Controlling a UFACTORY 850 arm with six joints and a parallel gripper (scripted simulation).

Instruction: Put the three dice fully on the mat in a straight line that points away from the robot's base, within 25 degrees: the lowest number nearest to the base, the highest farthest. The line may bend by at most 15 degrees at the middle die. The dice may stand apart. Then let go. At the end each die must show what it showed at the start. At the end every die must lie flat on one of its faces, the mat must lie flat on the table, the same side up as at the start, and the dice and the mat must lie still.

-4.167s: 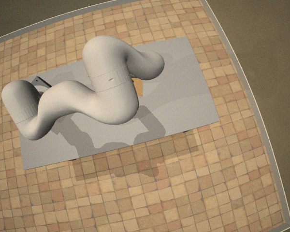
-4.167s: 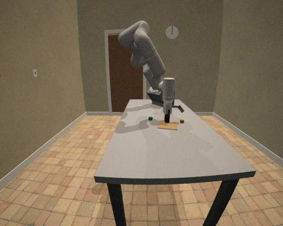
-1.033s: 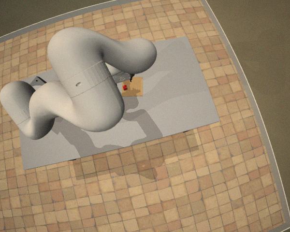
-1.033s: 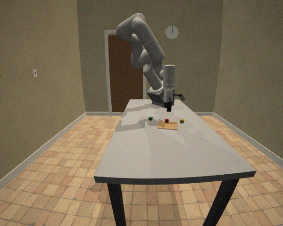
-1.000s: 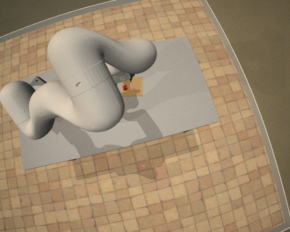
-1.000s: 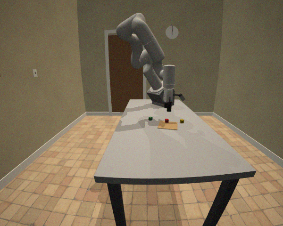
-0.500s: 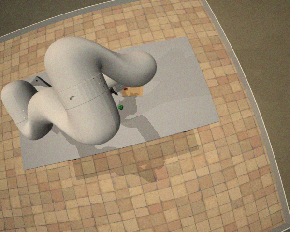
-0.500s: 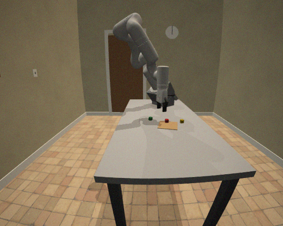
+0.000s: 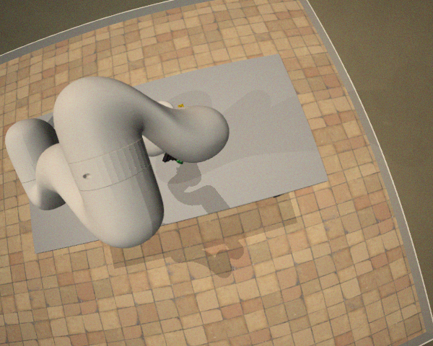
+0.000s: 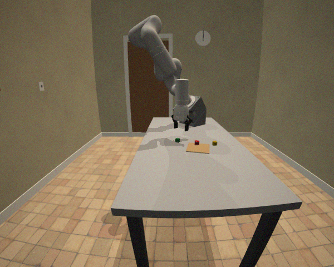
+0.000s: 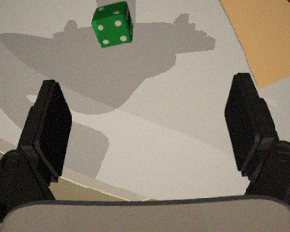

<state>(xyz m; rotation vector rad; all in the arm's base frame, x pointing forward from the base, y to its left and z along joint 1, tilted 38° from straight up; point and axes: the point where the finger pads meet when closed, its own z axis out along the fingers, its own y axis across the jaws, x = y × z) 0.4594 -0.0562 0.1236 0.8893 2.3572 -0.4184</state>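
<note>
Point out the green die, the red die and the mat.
green die (image 11: 112,25): wrist view, on the face between its pips.
red die (image 10: 196,142): exterior view, middle of the die.
mat (image 11: 248,19): wrist view, bare tan surface left of the red die.

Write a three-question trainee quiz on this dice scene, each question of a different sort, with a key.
1. True or false: the gripper is shut on the green die.
2. Which die lies on the tan mat? A. green die B. red die C. yellow die
3. Fill in: the green die and the yellow die both rest on the bare grey ____, on opposite sides of the mat.

Key
1. False: the fingers stand wide open, holding nothing, with the green die lying apart from them.
2. B: the red die sits at the mat's far edge in the exterior view.
3. table
</note>
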